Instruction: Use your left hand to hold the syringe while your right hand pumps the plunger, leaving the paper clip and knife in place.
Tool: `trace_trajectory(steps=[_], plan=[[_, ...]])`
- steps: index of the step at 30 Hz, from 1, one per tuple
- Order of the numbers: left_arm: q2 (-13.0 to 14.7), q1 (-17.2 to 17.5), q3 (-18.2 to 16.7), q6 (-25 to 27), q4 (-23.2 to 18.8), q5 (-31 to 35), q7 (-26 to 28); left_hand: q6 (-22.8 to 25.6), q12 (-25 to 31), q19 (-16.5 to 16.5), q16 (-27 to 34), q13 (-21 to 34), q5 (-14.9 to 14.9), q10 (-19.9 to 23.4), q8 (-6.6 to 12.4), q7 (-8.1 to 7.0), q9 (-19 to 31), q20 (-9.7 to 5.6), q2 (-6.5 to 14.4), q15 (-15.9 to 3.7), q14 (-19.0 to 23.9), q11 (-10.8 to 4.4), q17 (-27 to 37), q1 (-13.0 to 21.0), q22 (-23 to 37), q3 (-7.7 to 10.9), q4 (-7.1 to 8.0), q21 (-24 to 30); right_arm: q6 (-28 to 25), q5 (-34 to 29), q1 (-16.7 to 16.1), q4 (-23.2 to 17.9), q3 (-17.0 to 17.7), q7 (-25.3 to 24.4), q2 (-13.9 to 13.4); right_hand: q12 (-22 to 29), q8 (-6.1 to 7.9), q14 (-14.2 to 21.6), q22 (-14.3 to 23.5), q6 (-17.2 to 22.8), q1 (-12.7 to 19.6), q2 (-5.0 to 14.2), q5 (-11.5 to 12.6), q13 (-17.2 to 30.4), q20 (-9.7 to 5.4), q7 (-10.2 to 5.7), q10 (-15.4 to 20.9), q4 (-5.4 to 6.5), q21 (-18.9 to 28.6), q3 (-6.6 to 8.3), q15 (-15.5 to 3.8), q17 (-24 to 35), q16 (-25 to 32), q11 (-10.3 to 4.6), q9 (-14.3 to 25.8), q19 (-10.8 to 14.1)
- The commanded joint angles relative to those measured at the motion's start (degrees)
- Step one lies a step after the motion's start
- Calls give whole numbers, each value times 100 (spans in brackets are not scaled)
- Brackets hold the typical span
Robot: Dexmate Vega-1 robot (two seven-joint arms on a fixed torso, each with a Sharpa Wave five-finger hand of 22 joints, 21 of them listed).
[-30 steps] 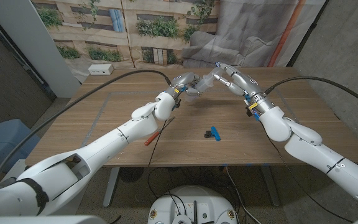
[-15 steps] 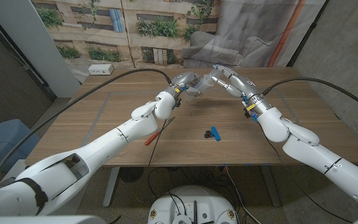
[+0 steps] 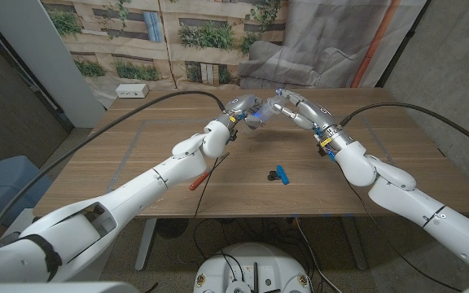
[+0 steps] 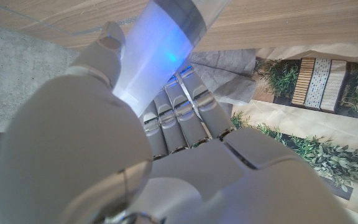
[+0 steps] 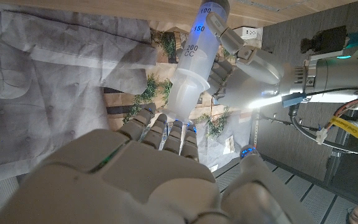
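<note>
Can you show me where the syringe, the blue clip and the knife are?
syringe (image 5: 194, 68), right wrist view, on its clear barrel by the printed numbers.
clip (image 3: 281, 173), head view, on its blue body on the table.
knife (image 3: 197, 182), head view, on its orange handle by the left arm.

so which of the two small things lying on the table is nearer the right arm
The blue and black paper clip, lying mid-table toward the right arm. The orange-handled knife lies close beside the left arm instead.
</note>
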Motion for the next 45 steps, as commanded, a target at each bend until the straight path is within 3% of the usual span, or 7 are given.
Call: trace_trajectory(steps=[1, 29, 45], plan=[[-15, 29, -12, -14, 1, 0, 52, 423, 1, 416, 21, 11, 29, 372, 27, -8, 7, -523, 855, -595, 146, -398, 16, -645, 25, 631, 596, 33, 52, -13, 89, 54, -87, 64, 20, 25, 2, 15, 14, 4, -86, 127, 9, 23, -263, 12, 43, 31, -17, 24, -362, 11, 15, 60, 10, 57], [-22, 46, -8, -2, -14, 30, 86, 426, -10, 419, 22, 14, 28, 345, 29, -5, 10, -521, 852, -600, 151, -383, 18, -667, 28, 673, 594, 31, 221, 43, 224, 242, -229, 81, 154, 21, 3, 18, 13, -1, -74, 126, 16, 24, -257, 26, 29, 40, -25, 42, -355, 8, 1, 53, 10, 52], [32, 78, -31, 51, -92, 32, 35, 424, -8, 410, 23, 16, 28, 349, 30, -18, 12, -518, 850, -605, 152, -387, 19, -671, 30, 690, 590, 27, 232, 170, 14, 70, 161, -284, 71, 24, 6, 48, 13, 1, -62, 120, 18, 24, -239, 19, 35, 37, -18, 55, -338, 4, 2, 46, 10, 79]])
